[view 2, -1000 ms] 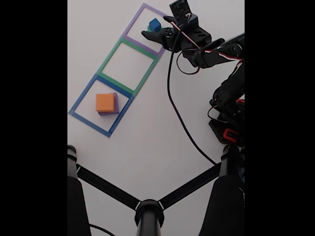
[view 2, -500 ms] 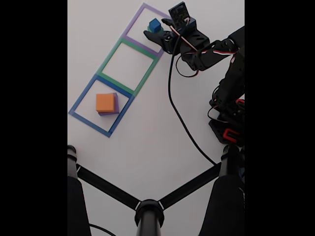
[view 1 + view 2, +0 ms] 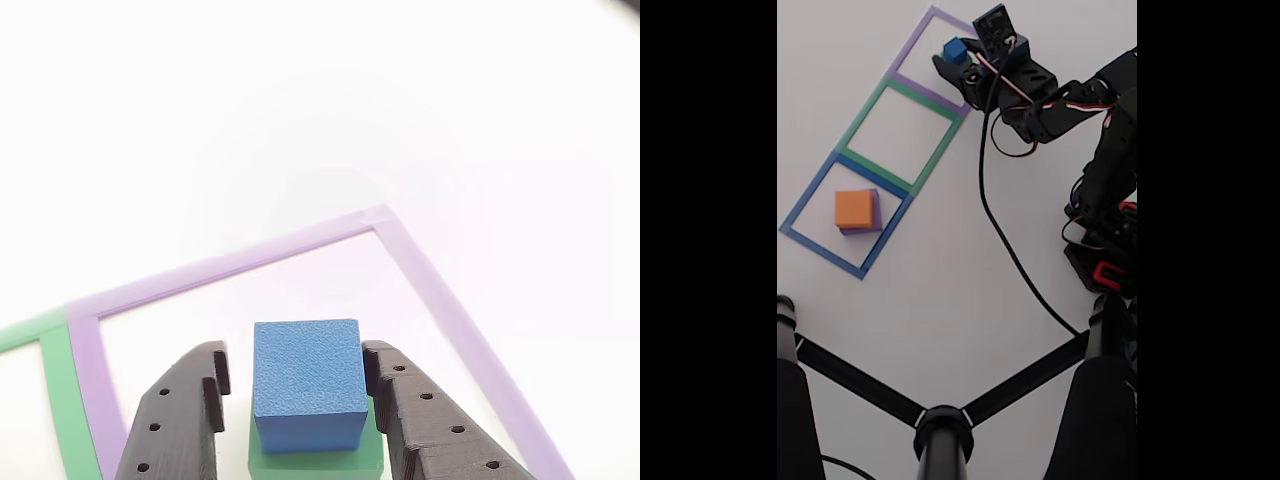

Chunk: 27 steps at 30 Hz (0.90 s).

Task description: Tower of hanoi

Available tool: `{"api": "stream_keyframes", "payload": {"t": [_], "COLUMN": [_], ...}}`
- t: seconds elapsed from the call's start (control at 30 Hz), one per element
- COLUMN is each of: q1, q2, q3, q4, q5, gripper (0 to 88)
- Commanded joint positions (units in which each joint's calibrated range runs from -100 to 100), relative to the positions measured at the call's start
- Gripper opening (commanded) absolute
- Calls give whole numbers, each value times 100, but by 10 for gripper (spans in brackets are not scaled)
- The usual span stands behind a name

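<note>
Right now the claw (image 3: 295, 400) straddles the blue cube (image 3: 305, 380), which sits on the green cube (image 3: 315, 462) inside the purple taped square (image 3: 440, 300) at the far end of the row on the worktop (image 3: 940, 290). Its jaws are parted, one finger on each side of the blue cube; the right finger (image 3: 420, 420) looks to be touching or nearly touching it, while the left one stands just apart. I judge the step in hand to be grasping the top cube alone. To do it well, the jaws should close evenly on the blue faces, staying above the green cube, then rise straight up. Well apart, the orange block (image 3: 854, 208) rests on the purple block (image 3: 874, 212) in the blue taped square (image 3: 815, 196).
</note>
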Motion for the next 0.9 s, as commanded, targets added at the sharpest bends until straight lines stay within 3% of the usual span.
{"api": "stream_keyframes", "payload": {"t": [0.0, 0.53, 0.67, 0.87], "q1": [-53, -175, -198, -183], "q2": [-28, -492, -1334, -2912], "q3": [-214, -223, -287, -787], "q4": [-137, 324, 1457, 4096], "q5": [0, 0, 0, 0], "gripper": [77, 34, 34, 34]}}
